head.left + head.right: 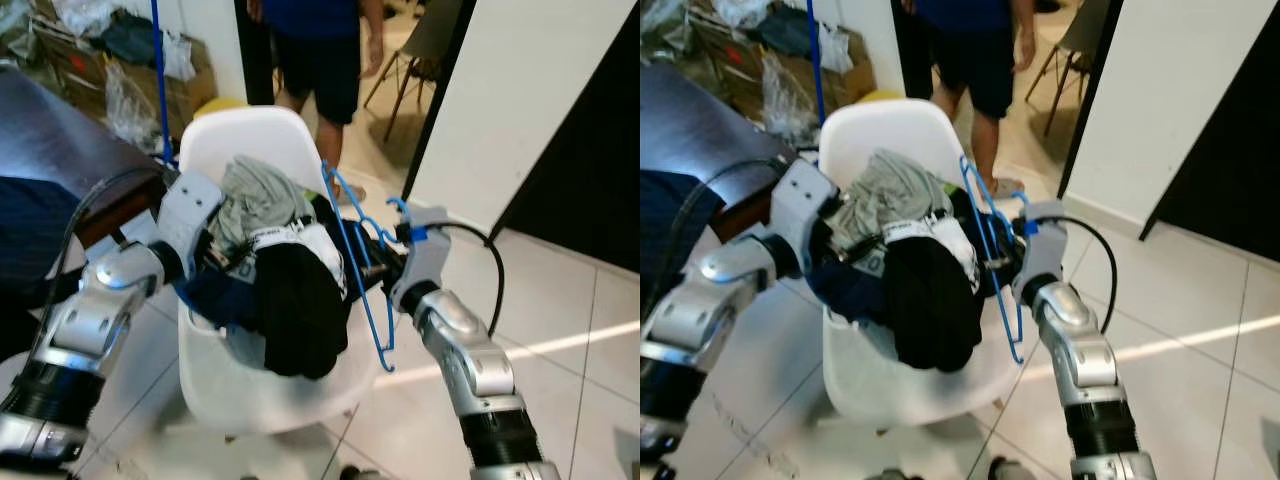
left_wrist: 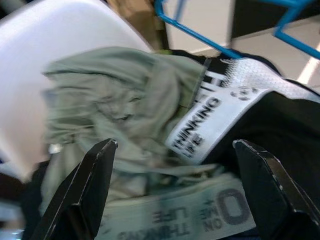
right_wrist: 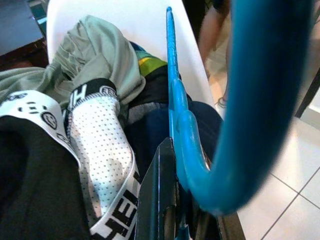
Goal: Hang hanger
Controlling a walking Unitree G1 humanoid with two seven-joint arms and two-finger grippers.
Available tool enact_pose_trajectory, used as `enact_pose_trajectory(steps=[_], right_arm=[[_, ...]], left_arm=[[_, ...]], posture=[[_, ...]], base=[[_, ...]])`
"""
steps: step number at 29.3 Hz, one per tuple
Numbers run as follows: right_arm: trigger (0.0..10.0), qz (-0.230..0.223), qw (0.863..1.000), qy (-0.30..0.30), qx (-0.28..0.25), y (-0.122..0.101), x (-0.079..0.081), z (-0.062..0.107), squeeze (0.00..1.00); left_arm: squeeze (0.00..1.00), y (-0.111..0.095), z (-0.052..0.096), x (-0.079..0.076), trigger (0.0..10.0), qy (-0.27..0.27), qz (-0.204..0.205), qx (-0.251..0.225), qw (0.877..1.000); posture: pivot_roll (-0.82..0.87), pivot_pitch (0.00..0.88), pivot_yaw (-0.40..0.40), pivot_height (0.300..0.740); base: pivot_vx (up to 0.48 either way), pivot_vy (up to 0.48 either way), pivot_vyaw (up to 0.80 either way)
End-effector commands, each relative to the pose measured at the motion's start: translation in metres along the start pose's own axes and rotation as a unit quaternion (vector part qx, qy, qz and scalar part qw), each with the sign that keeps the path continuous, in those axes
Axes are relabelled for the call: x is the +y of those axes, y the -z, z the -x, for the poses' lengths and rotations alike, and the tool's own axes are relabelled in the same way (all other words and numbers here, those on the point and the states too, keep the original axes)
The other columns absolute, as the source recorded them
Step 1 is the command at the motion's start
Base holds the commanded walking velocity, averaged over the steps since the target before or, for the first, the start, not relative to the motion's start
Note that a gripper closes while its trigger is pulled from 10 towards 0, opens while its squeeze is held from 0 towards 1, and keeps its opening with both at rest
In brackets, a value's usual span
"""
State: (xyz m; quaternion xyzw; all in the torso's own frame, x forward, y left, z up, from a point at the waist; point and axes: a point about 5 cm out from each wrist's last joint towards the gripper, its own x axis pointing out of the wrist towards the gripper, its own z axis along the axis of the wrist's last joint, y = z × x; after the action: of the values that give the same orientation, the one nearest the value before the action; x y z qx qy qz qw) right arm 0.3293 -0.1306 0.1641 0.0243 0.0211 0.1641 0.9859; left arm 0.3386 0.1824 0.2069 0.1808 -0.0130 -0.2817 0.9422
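A blue wire hanger (image 1: 355, 262) stands tilted at the right edge of a clothes pile on a white chair (image 1: 250, 130). My right gripper (image 1: 385, 262) is shut on the hanger; the wrist view shows the blue wire (image 3: 175, 100) pinched between the black fingers (image 3: 160, 200), with the hook close to the lens. My left gripper (image 1: 225, 255) is open at the left of the pile, its fingers (image 2: 85, 190) spread over a grey-green garment (image 2: 115, 100) and a black-and-white printed one (image 2: 210, 125). A black garment (image 1: 295, 310) hangs over the seat's front.
A person (image 1: 320, 50) stands just behind the chair. A thin blue pole (image 1: 160, 80) rises at the chair's back left, next to bags and boxes (image 1: 120, 60). Dark furniture (image 1: 50, 130) is on the left. A white panel (image 1: 520, 90) stands on the right above the tiled floor (image 1: 570, 330).
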Motion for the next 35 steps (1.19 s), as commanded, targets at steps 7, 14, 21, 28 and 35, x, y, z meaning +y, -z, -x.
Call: enact_pose_trajectory(steps=[7, 14, 21, 28, 35], right_arm=[[10.0, -0.01, 1.0, 0.002, 0.013, 0.004, -0.001, 0.01, 0.0], [10.0, -0.01, 1.0, 0.005, 0.015, 0.003, -0.002, 0.015, 0.0], [10.0, -0.01, 1.0, 0.007, 0.018, 0.001, -0.001, 0.017, 0.0], [10.0, -0.01, 1.0, 0.01, 0.02, 0.001, -0.001, 0.021, 0.0], [10.0, -0.009, 1.0, 0.011, 0.022, 0.0, 0.0, 0.023, 0.0]], left_arm=[[0.0, 0.01, -0.017, 0.001, 10.0, 0.047, 0.035, -0.026, 0.998], [0.0, 0.008, -0.028, 0.004, 10.0, 0.086, 0.014, -0.04, 0.995], [0.0, 0.006, -0.032, 0.0, 10.0, 0.156, -0.008, -0.047, 0.987], [0.0, 0.01, -0.032, 0.015, 10.0, 0.166, -0.039, -0.018, 0.985], [0.0, 0.018, -0.031, 0.022, 10.0, 0.146, -0.027, 0.0, 0.989]], posture=[[-0.07, 0.227, 0.015, 0.74], [-0.08, 0.244, 0.015, 0.74], [-0.09, 0.251, 0.018, 0.74], [-0.1, 0.256, 0.023, 0.74], [-0.11, 0.259, 0.022, 0.74]], base=[[0.0, 0.0, 0.0], [0.0, 0.0, 0.0], [0.0, 0.0, 0.0], [0.0, 0.0, 0.0], [0.0, 0.0, 0.0]])
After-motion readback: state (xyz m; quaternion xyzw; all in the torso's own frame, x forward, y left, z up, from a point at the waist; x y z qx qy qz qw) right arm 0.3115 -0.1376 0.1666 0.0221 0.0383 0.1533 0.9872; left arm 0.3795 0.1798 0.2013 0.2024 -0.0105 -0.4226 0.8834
